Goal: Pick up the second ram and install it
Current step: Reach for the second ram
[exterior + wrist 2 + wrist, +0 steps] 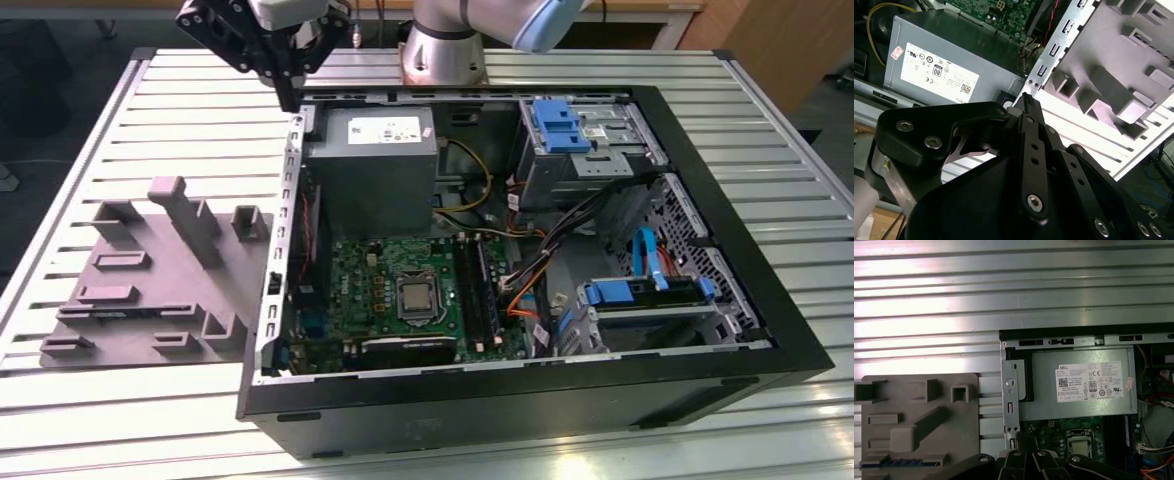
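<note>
My gripper [287, 100] hangs above the far corner of the open computer case [747, 330] on the exterior view's left, over the case wall beside the grey power supply [371, 165]. In the second wrist view its fingers [1026, 102] are pressed together and I see nothing between them. A thin dark strip with bluish marks, which looks like the second ram [901, 461], lies in a low holder on the grey fixture block [160, 270], well apart from the gripper. The long black memory slots [475, 290] sit on the green motherboard beside the processor socket [416, 297].
The case lies on its side on a slatted metal table [107, 120]. Blue drive brackets [558, 125] and bundles of cables [534, 280] fill the case on the exterior view's right. The fixture block has one tall upright post [171, 205].
</note>
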`<action>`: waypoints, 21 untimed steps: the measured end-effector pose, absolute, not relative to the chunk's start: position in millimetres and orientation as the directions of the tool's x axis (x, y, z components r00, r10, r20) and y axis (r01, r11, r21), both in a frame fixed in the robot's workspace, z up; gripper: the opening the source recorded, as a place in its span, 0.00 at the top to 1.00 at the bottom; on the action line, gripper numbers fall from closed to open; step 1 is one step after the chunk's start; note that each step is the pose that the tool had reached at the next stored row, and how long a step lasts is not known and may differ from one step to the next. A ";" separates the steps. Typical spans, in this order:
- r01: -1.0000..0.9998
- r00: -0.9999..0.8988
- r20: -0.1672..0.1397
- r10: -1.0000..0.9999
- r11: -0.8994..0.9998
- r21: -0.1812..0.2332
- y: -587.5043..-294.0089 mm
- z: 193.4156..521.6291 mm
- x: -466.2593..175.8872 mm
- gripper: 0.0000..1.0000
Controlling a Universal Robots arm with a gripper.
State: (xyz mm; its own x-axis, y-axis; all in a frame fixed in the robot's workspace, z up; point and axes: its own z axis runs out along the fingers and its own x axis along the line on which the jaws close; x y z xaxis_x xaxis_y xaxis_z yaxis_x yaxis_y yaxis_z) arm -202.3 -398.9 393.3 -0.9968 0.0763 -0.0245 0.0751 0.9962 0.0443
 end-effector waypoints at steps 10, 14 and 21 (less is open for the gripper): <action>0.075 -0.997 -0.024 0.076 0.996 0.044 -398.9 393.3 -209.0 0.89; 0.075 -0.997 -0.024 0.076 0.996 0.044 -398.9 393.3 -213.9 0.89; 0.075 -0.997 -0.024 0.076 0.996 0.044 -398.9 393.2 -220.0 0.89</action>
State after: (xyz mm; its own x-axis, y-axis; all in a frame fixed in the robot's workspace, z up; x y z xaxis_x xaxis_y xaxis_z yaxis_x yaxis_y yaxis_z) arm -220.0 -398.9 393.2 -0.9968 0.0763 -0.0245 0.0751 0.9962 0.0444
